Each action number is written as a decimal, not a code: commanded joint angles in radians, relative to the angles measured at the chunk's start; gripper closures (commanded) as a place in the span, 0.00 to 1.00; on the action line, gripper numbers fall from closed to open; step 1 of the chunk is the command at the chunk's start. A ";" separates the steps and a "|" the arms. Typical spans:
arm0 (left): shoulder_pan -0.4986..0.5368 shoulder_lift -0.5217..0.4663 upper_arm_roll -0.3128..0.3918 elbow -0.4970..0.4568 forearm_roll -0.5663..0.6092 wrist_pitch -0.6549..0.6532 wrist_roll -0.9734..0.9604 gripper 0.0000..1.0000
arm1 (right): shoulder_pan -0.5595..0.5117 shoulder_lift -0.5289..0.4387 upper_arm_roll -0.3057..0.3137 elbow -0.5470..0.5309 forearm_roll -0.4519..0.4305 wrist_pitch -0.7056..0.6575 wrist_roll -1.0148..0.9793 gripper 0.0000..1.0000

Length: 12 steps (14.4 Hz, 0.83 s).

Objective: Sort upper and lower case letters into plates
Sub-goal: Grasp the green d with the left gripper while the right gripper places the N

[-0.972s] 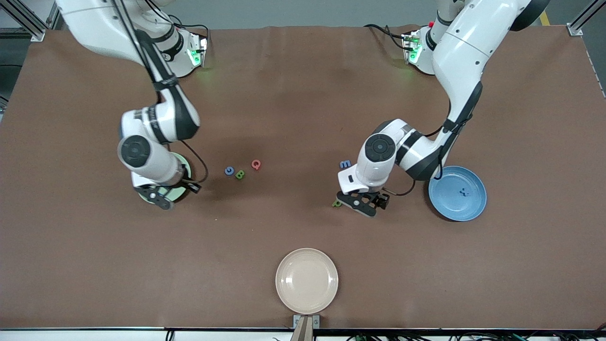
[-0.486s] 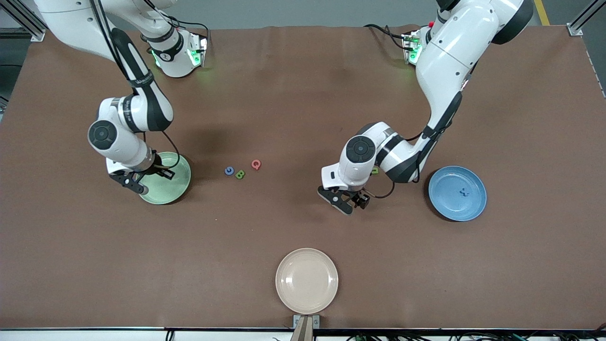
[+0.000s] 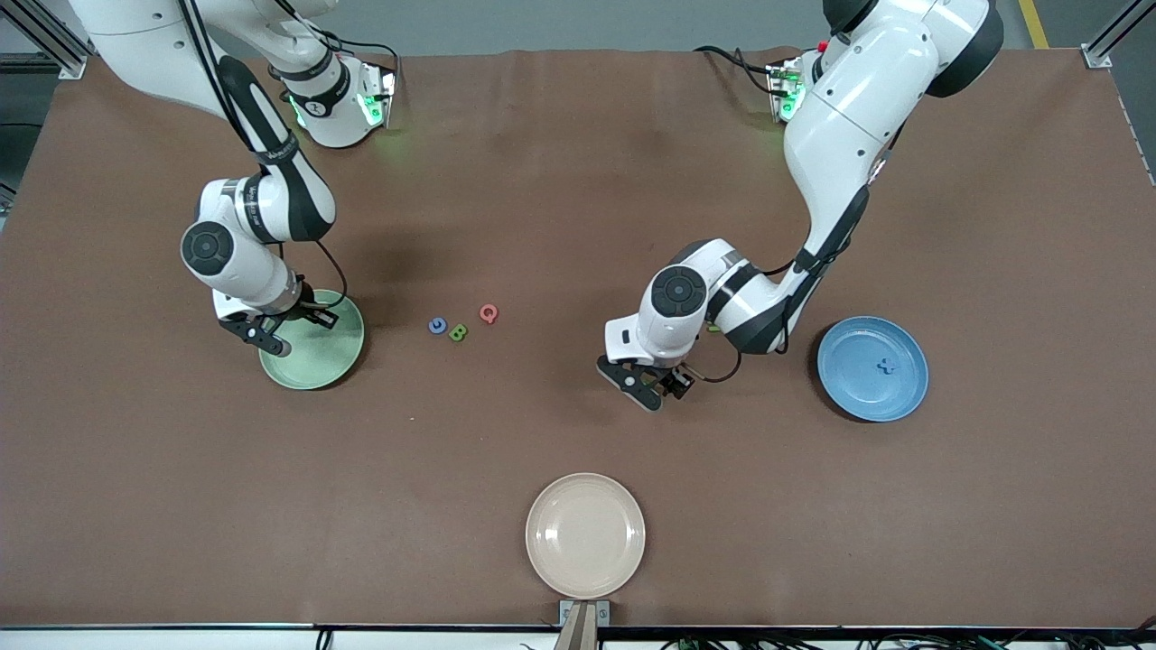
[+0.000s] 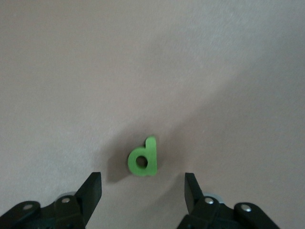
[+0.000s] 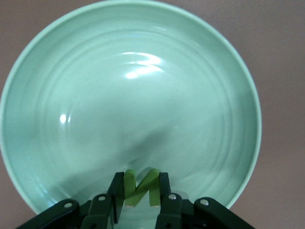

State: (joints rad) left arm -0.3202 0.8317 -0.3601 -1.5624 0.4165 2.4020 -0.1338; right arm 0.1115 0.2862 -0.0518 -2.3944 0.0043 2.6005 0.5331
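Observation:
Over the pale green plate (image 3: 327, 350) (image 5: 128, 95), near its rim, my right gripper (image 3: 267, 336) (image 5: 139, 180) is shut on a green letter N (image 5: 154, 188), held upright between the fingers. My left gripper (image 3: 645, 388) (image 4: 142, 185) hangs open low over the bare table, toward the middle from the blue plate (image 3: 872, 397). A green lower-case d (image 4: 143, 159) lies flat on the table just ahead of its open jaws; the front view hides it under the hand. A small blue letter (image 3: 886, 366) lies in the blue plate.
A blue G (image 3: 437, 326), a green B (image 3: 458, 333) and a red Q (image 3: 488, 313) lie close together mid-table between the two arms. A cream-beige plate (image 3: 585, 534) with nothing in it sits near the table edge closest to the front camera.
My left gripper slid from beside the blue plate toward the table's middle, its jaws narrowing a little. My right arm shifted across the green plate, still gripping the N.

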 commanded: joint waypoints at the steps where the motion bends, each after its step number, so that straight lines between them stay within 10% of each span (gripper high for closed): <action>1: -0.011 0.032 0.001 0.042 -0.019 0.025 0.029 0.24 | -0.039 -0.036 0.013 -0.013 0.014 -0.002 -0.045 0.00; 12: -0.007 0.044 0.001 0.042 -0.019 0.037 0.031 0.55 | 0.315 0.096 0.016 0.320 0.133 -0.154 0.570 0.01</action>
State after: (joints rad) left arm -0.3253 0.8607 -0.3627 -1.5396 0.4122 2.4350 -0.1330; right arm 0.3848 0.3083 -0.0244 -2.1442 0.0774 2.4452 1.0461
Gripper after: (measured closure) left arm 0.502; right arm 0.000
